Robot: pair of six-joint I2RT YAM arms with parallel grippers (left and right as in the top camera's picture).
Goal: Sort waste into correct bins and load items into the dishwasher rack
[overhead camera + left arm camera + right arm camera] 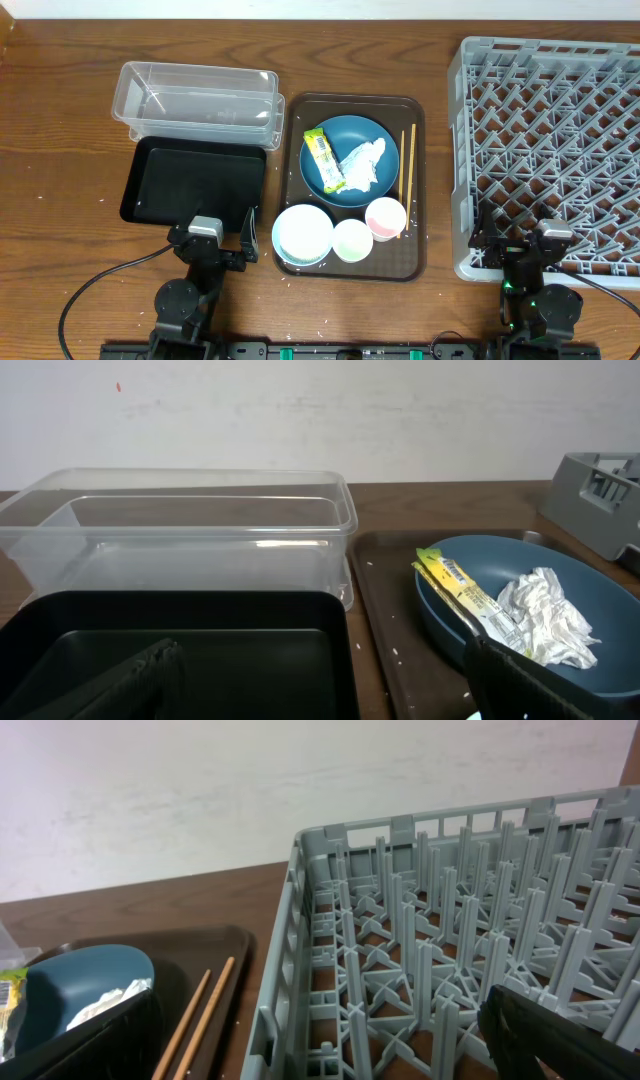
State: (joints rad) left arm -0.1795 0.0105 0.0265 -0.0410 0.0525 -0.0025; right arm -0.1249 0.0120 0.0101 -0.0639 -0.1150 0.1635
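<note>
Parked nearest, jaws apart and empty: left gripper [218, 241] facing shallow black rectangular tray [150, 186], right gripper [511, 244] facing large grey plastic lattice crate [461, 160]. Between, awaiting sorting on dark blue dish [346, 134]: yellow-green snack wrapper [324, 160], crumpled white tissue [362, 166].

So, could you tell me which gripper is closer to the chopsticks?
The right gripper. It sits to the right of the chopsticks, by the rack; the left gripper is across the tray, at the near edge of the black bin.
</note>
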